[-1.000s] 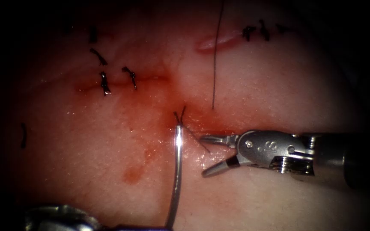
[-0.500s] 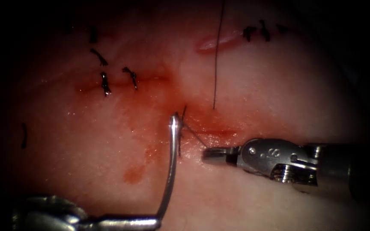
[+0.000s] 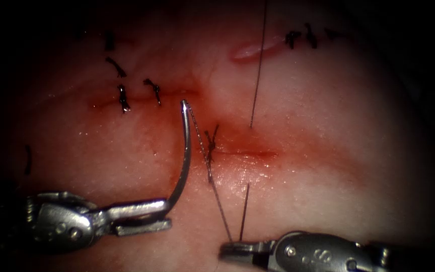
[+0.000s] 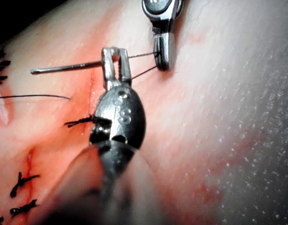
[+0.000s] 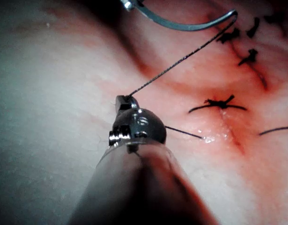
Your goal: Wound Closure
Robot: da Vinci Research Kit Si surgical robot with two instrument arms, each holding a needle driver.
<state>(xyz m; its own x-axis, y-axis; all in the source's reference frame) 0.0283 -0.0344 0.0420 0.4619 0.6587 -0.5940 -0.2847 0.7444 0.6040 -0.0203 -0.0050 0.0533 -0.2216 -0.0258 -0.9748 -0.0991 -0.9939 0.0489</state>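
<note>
My left tool comes in from the lower left, shut on the curved needle near the end away from the thread. The needle arcs up free of the tissue, left of the cut. Thread runs from the needle's upper end down past a dark stitch to my right tool, which is shut on it. A second strand rises from those jaws to the tissue. The left wrist view shows the left tool on the needle. The right wrist view shows the right tool gripping thread.
Older dark stitches lie at the upper left, more at the upper right. A long thread drops from above into the tissue right of the stitch. Red fluid stains the tissue around the cut.
The left tool has carried the needle up and to the left, away from the cut. The right tool's jaws closed on the thread and moved down, drawing thread with them.
</note>
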